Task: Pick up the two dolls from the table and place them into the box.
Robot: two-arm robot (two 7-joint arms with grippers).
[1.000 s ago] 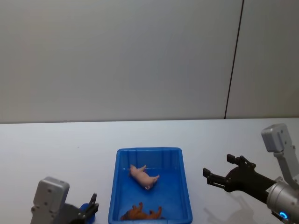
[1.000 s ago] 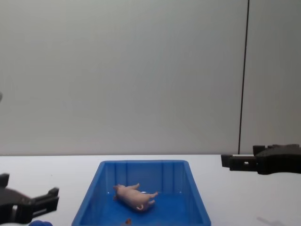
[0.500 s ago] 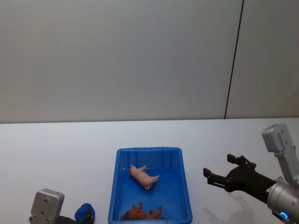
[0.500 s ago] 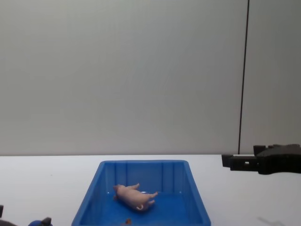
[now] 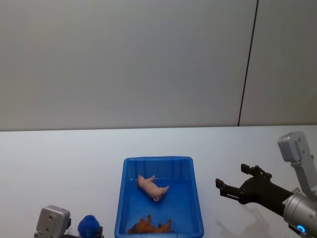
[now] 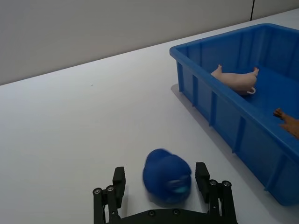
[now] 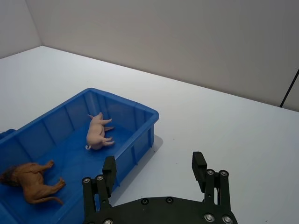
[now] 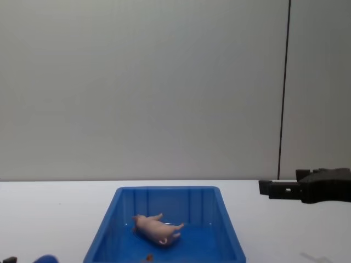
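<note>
Dolls, pig (image 5: 152, 187) and lion (image 5: 151, 226), lie in box (image 5: 157, 160). Left pincer (image 6: 163, 192) apart around blue ball (image 6: 167, 176); might knock it. Right pincer (image 5: 233, 181) apart.

A lab-like test space — bare white table (image 5: 59, 158), blank grey wall (image 5: 124, 59).

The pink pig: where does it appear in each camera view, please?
Head view: pink pig lies in the far half of the blue box.
Left wrist view: pig inside the box, at the picture's right.
Right wrist view: pig at centre-left.
Chest view: pig on the box floor.
Shared landmark: the blue box.
</note>
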